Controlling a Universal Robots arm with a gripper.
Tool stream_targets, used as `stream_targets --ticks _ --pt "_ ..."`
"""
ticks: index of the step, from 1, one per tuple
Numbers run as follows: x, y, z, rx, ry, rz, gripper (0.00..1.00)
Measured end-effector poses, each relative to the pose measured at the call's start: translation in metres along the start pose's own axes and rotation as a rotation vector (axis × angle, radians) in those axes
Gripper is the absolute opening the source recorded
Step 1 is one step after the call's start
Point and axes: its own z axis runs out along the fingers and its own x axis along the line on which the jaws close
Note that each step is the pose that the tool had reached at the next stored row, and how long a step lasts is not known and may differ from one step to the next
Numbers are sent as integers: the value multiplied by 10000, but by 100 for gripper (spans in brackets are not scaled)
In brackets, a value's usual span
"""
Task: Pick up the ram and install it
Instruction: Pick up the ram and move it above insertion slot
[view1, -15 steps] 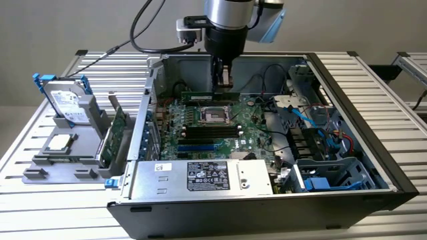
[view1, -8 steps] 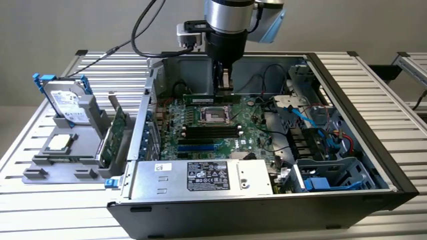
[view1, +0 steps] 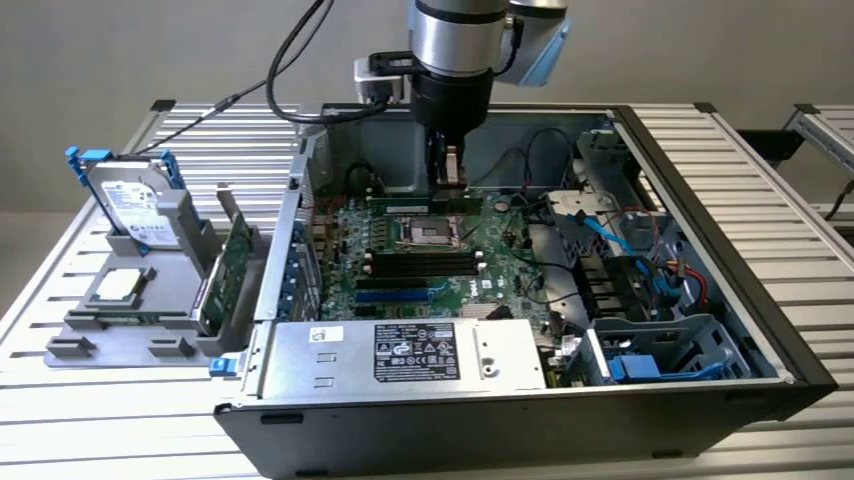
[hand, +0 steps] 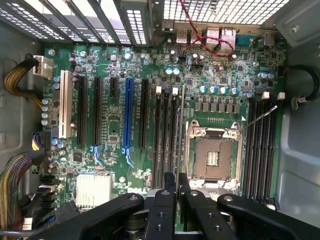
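Pinching the long, narrow green ram stick (view1: 422, 205) edge-down, our black gripper (hand: 177, 197) holds it over the green motherboard's (hand: 112, 125) dark memory slots (hand: 159, 135); we judge this suits seating its contact edge.

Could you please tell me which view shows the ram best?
The exterior view: the ram shows its long green side, held by the gripper. The wrist view shows it edge-on between the fingers.

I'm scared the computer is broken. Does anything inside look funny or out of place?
Nothing looks broken or spilled. One thing stands out: a thin metal lever beside the empty processor socket sticks out slantwise. The gripper holds the ram in line with the memory slots, not crooked.
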Motion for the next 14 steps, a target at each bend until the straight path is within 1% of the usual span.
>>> stream_targets --ticks 2,7,14 --pt "0 -1 23 13 57 4 14" --pt "1 -2 86 44 178 10 14" --pt "1 -5 179 65 355 15 14"
